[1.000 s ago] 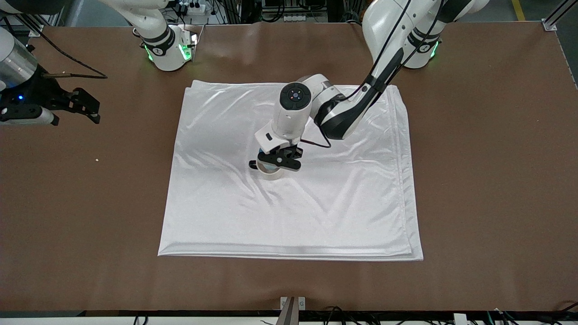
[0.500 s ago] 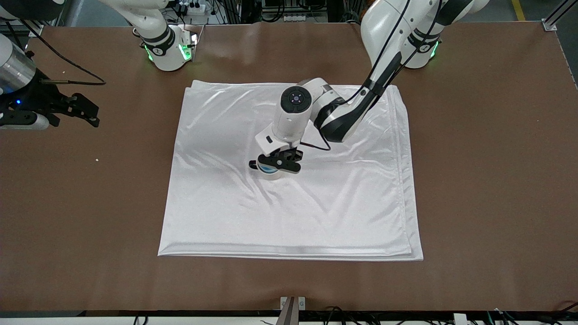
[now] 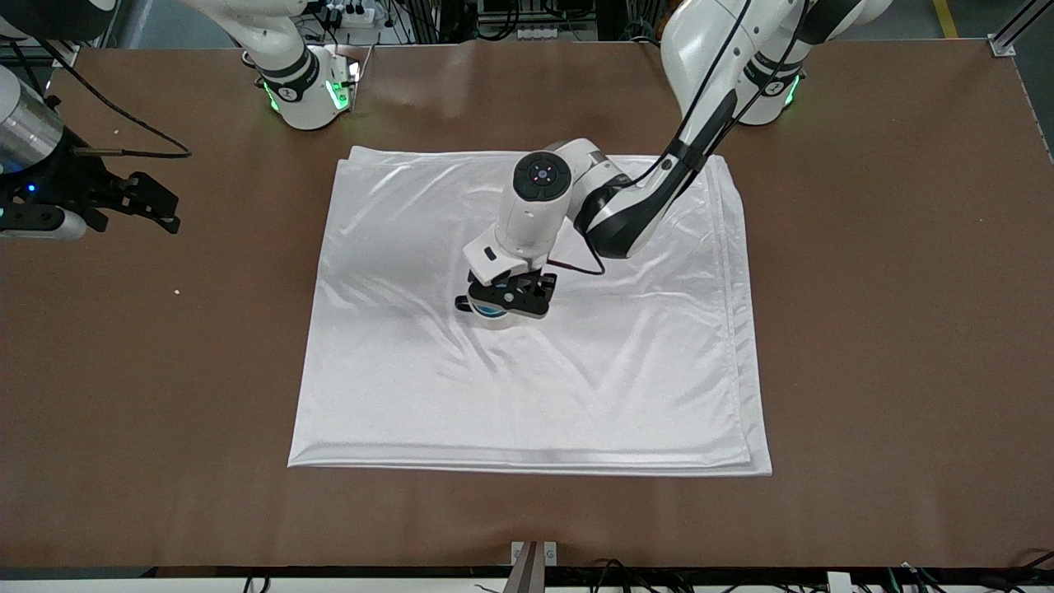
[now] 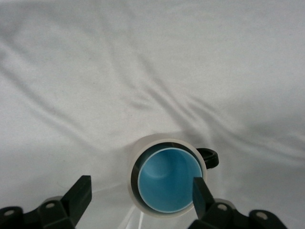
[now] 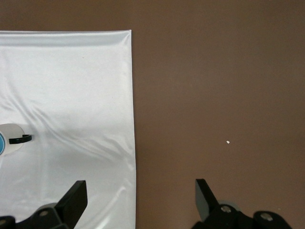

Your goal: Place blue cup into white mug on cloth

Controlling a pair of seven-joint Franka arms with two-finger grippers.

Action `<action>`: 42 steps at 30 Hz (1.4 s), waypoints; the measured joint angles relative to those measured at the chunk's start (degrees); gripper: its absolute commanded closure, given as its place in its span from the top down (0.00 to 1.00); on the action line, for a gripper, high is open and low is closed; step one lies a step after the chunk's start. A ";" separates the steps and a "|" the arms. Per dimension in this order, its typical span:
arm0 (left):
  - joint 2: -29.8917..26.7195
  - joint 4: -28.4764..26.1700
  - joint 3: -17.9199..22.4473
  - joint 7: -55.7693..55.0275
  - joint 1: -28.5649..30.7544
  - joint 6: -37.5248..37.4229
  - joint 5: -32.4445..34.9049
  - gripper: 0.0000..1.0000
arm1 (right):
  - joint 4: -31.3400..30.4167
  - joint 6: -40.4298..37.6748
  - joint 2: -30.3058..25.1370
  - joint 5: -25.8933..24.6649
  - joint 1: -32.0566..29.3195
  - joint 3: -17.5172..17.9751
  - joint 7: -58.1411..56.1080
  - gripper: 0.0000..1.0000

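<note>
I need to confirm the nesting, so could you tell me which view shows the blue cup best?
The left wrist view: the cup sits inside the mug, almost unobstructed. The front view hides most of it under the left gripper; the right wrist view shows a sliver.

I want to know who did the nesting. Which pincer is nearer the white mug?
Left. The left pincer hangs open right over the white mug with the blue cup inside. The right pincer waits open over bare table, off the cloth.

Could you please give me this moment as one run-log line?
blue cup: nested in white mug on cloth | left gripper: open above mug | right gripper: open, waiting over bare table
</note>
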 measured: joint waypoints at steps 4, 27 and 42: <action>-1.60 0.55 0.76 0.00 0.21 -2.66 0.00 1.00 | 0.05 0.00 0.00 0.00 1.68 -2.10 0.00 1.00; -18.98 1.47 1.73 -0.69 13.05 -17.20 -1.09 1.00 | 0.08 0.00 0.43 0.01 3.79 -6.62 0.06 1.00; -23.53 1.37 2.09 11.49 23.28 -24.81 -0.89 1.00 | 1.10 1.22 3.00 0.01 3.00 -8.53 0.07 1.00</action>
